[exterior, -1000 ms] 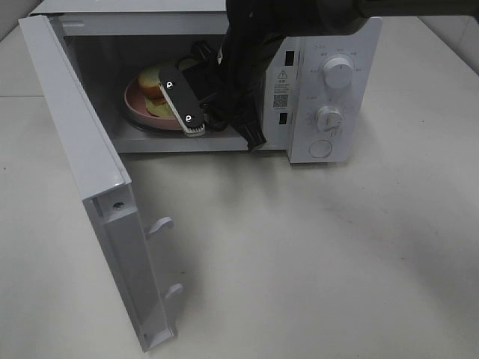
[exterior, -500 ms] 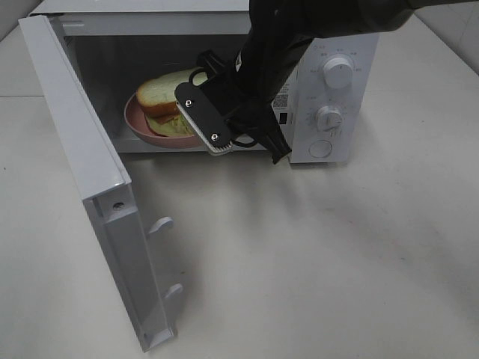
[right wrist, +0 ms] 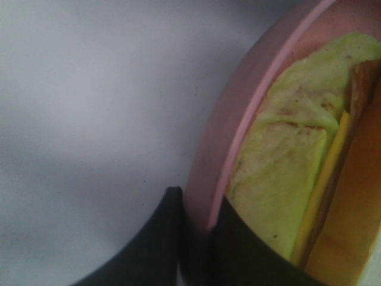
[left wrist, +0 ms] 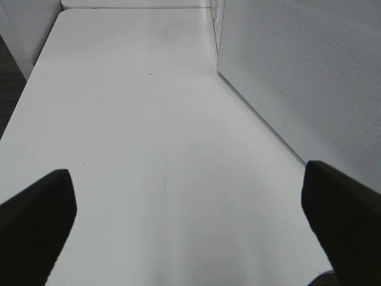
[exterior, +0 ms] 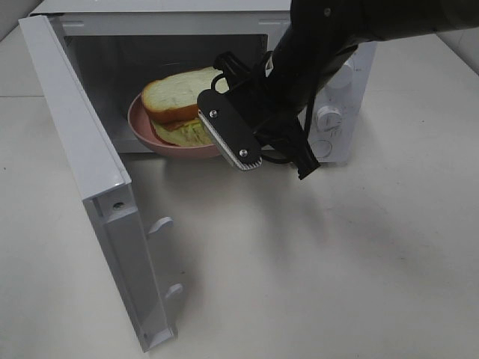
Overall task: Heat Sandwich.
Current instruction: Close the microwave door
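Left end effector [left wrist: 190, 226] is spread wide with nothing between its fingers, just hanging over bare table [left wrist: 149, 137] next to the microwave's side wall [left wrist: 297, 77]. The open microwave door [exterior: 90, 172] swings out to the left. The sandwich [exterior: 179, 97] lies flat on the pink plate [exterior: 142, 123], bread on top of lettuce, its long side running out to the left of the right end effector [exterior: 243, 153]. That one is pinched narrow on the plate's rim, one finger each side, at the microwave's mouth. The right arm [exterior: 337, 37] slants down from upper right, wrist angled toward the door.

Bright even light, soft shadows, blurry close-up
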Robot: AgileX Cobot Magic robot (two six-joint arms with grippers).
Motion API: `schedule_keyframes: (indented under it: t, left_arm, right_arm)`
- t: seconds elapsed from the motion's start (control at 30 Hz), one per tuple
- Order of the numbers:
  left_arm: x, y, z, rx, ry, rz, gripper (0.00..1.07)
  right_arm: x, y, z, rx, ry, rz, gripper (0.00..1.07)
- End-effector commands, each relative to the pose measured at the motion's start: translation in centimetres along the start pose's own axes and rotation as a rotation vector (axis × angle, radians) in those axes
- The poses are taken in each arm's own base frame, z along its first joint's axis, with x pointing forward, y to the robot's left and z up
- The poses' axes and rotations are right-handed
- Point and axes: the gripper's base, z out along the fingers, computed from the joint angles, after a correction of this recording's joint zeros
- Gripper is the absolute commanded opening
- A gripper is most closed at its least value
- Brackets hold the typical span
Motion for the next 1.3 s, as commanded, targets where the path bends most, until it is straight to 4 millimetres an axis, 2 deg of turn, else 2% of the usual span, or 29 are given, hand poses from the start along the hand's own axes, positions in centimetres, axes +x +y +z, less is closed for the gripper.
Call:
schedule_keyframes:
  t: [0.03,0.13,0.67,0.8,1.3]
  left_arm:
    - [0.2,0.0,-0.2,0.004,-0.032,0.004,0.98]
    - [0.2,0.0,-0.2,0.004,-0.032,0.004,0.98]
    - [0.2,0.0,-0.2,0.004,-0.032,0.004,0.98]
    - [0.2,0.0,-0.2,0.004,-0.032,0.004,0.98]
    - [0.2,0.0,-0.2,0.004,-0.032,0.004,0.98]
  right_arm:
    - [-0.3,0.5,-1.4,0.048,-0.003,-0.008,0.00]
    - [-0.4,2.0,-2.3,0.035,-0.004,-0.007,0.00]
    - [-0.9,6.7,-6.0,0.026,-0.005,0.047,0.00]
    - [-1.1,8.9,-7.4,0.030,-0.006,0.075,0.00]
    - [-1.6,14.0,-10.3,0.053,-0.002,0.162,0.00]
